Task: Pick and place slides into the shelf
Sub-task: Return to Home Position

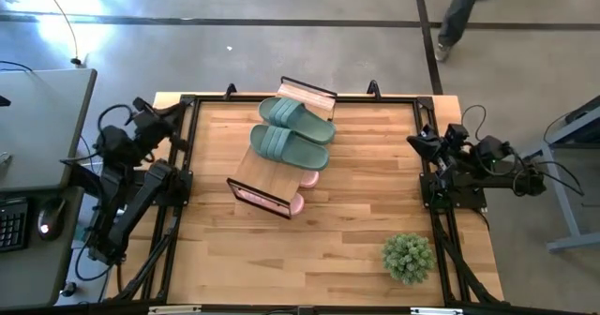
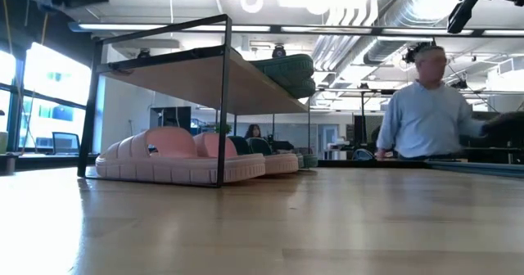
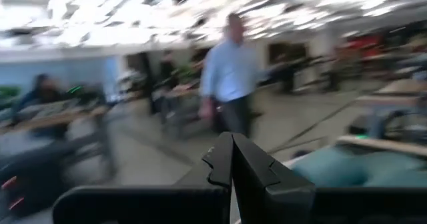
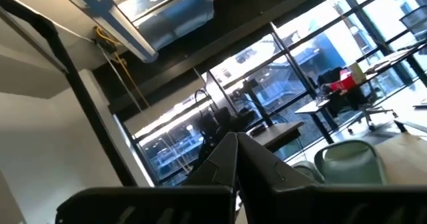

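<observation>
Shelf (image 1: 255, 170): two sage green slides (image 1: 286, 146) on its bamboo top, pale pink slides (image 2: 176, 159) beneath. Left gripper (image 3: 232, 161) and right gripper (image 4: 237, 151): well clear of shelf on either side, jaws pressed together, holding nothing.

I see the wooden worktop (image 1: 347, 231) carrying the shelf (image 1: 258, 172) near its middle, set at a slant. Two green slides (image 1: 291, 146) lie on its plank top, and a pink pair (image 2: 176, 160) rests on the worktop beneath. A potted plant (image 1: 408, 256) stands well apart, on the right side.
</observation>
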